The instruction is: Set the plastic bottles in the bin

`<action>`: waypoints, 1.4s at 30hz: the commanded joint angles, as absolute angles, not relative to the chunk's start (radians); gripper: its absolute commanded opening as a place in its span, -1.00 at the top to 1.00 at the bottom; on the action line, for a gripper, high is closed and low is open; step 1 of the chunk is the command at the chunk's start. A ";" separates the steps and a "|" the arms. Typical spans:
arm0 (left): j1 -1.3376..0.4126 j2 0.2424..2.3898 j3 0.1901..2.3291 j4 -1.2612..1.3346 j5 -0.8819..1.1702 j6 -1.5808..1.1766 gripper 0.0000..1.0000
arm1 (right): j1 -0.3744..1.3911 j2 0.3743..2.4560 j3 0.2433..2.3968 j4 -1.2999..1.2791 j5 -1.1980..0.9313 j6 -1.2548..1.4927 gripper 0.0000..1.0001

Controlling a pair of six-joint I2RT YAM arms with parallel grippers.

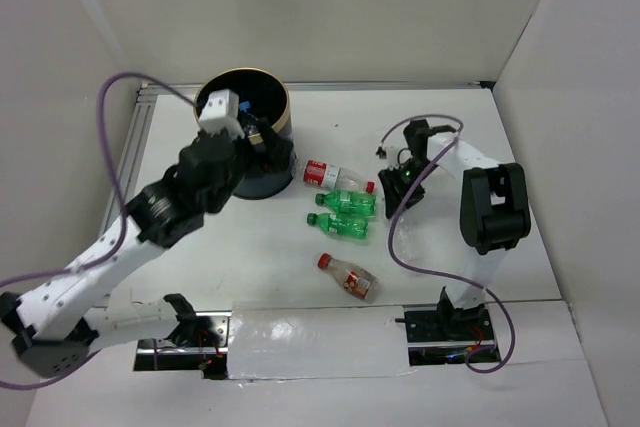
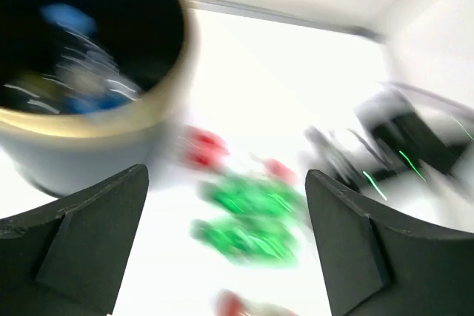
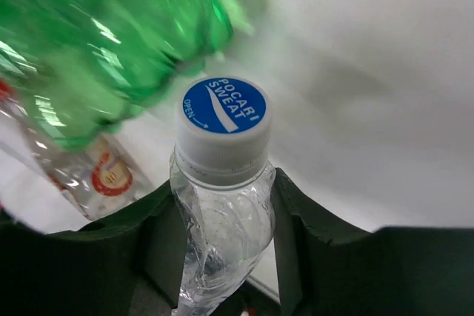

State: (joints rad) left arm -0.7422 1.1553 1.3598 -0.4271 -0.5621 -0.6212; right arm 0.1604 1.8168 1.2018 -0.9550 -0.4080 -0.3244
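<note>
Pinches clear bottle (image 3: 221, 231), lower centre, in right gripper (image 3: 222, 190) for carrying; holds left gripper (image 2: 226, 175) spread, seemingly empty, by bin (image 2: 78, 155).

The clear thin-walled plastic bottle (image 3: 222, 234) has a glossy, creased wall. Its white plastic cap (image 3: 222, 135) is matt on the skirt, with a smooth blue printed top. The green translucent plastic bottle (image 3: 111, 35) is glossy, with bright highlights along its ridges. The right arm's jaws carry dark, matt pads (image 3: 74, 257). The tall dark cylindrical bin (image 1: 268, 183) has a matt wall and a satin gold, metallic-looking rim. The white table (image 1: 250, 247) is smooth and matt.
</note>
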 commanded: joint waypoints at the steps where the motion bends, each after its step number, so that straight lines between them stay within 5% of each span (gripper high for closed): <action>1: -0.846 1.008 1.168 -0.531 -0.441 -0.843 -0.99 | 0.111 1.766 1.456 -1.070 -0.491 -0.445 0.99; 6: -0.982 0.916 0.899 -0.540 -0.332 -1.212 -0.99 | 0.100 1.841 1.966 -1.189 -0.697 -0.549 1.00; 9: -1.051 0.907 0.767 -0.428 -0.281 -1.352 -0.99 | 0.149 1.885 2.262 -1.047 -0.829 -0.476 1.00; 15: -1.051 0.997 0.669 -0.283 -0.167 -1.534 -0.99 | 0.326 1.764 2.063 -0.154 -0.875 -0.139 1.00; 20: -1.051 1.074 0.577 -0.085 -0.126 -1.676 -0.99 | 0.492 1.982 2.360 -0.123 -0.819 -0.049 1.00; 26: -1.040 1.205 0.601 -0.035 -0.054 -1.759 -0.99 | 0.610 2.130 2.442 -0.011 -0.686 -0.005 0.98; 28: -1.040 1.233 0.601 -0.002 -0.026 -1.759 -0.99 | 0.620 2.160 2.442 -0.011 -0.669 -0.005 0.77; 29: -1.040 1.249 0.601 0.009 -0.015 -1.787 -0.99 | 0.630 2.174 2.442 -0.011 -0.669 0.008 0.41; 30: -1.040 1.265 0.601 0.023 -0.015 -1.787 -0.99 | 0.630 2.184 2.431 -0.024 -0.658 0.008 -0.63; 31: -1.040 1.300 0.601 0.035 -0.002 -1.787 -0.99 | 0.630 2.193 2.431 -0.056 -0.646 0.017 -1.00; 38: -1.031 1.508 0.669 0.054 0.081 -1.833 -0.99 | 0.529 2.033 2.242 -0.143 -0.673 0.005 -1.00; 42: -1.022 1.670 0.756 0.101 0.124 -1.809 -0.99 | 0.428 1.840 1.943 -0.143 -0.739 -0.024 -1.00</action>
State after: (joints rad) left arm -1.0309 1.5845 0.7033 0.0696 0.0830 -1.8156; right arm 0.4988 2.0235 2.0499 -0.1566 -0.6872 -0.0025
